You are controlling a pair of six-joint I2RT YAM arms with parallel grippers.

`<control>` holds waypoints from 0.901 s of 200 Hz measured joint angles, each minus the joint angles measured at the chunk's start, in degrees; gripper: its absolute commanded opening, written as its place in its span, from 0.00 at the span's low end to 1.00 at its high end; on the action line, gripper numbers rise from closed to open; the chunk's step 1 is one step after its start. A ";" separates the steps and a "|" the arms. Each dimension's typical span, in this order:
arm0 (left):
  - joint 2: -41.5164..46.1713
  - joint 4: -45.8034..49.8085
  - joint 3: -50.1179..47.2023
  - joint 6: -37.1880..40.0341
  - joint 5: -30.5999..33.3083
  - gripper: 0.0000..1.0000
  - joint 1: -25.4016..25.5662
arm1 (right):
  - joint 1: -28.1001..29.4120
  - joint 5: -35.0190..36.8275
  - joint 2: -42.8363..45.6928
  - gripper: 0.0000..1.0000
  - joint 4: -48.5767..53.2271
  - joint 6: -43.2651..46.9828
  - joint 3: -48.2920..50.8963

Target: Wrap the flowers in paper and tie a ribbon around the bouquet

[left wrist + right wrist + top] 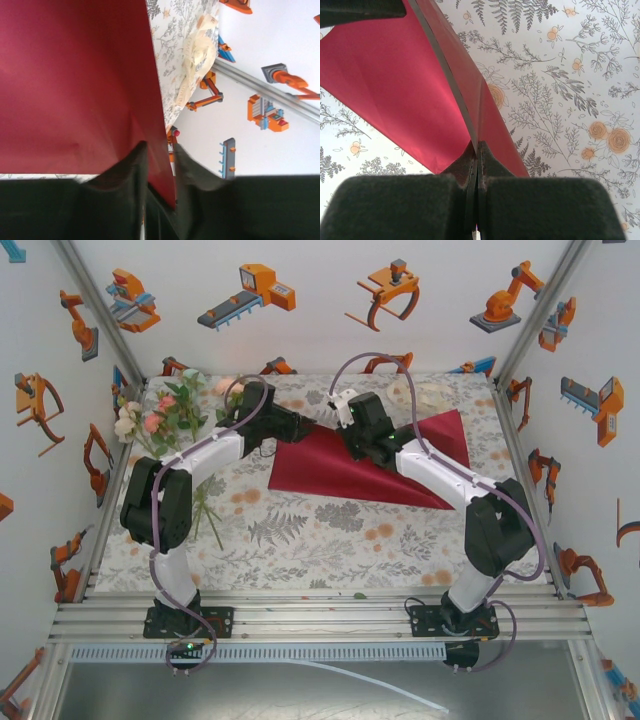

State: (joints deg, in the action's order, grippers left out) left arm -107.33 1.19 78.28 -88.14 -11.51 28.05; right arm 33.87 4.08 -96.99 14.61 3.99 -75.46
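The dark red paper (325, 468) lies across the middle of the patterned table, and both grippers meet at its raised back edge. My right gripper (347, 437) is shut on a fold of the paper (395, 85), which is pinched between its fingertips (477, 146). My left gripper (310, 430) has its fingers a little apart, with the paper's edge (75, 75) standing in the gap (159, 146). The flowers (160, 418) lie at the back left, beside the left arm. The cream ribbon (437, 395) sits bunched at the back right and is also in the left wrist view (197, 50).
White walls with robot stickers and metal frame posts (95, 305) close the table in at the back and sides. The flowers' green stems lie by the left arm's elbow. The front strip of the tablecloth (330, 540) is bare.
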 measured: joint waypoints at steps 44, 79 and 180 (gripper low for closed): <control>0.00 0.07 -0.74 0.02 0.17 0.11 0.00 | 0.00 0.02 -0.09 0.00 0.02 -0.02 -0.04; 0.00 0.07 -1.92 -0.02 0.15 0.00 -0.02 | 0.00 -0.20 -0.52 0.00 0.11 -0.04 -0.39; -3.65 -7.93 9.51 25.83 -12.37 0.00 -3.87 | -4.87 -25.68 -1.49 0.52 12.37 -13.55 -15.67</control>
State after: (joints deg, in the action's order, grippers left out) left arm -110.98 -6.74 87.79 -62.30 -23.88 24.18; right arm 28.99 -21.61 -98.48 26.98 -9.56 -91.13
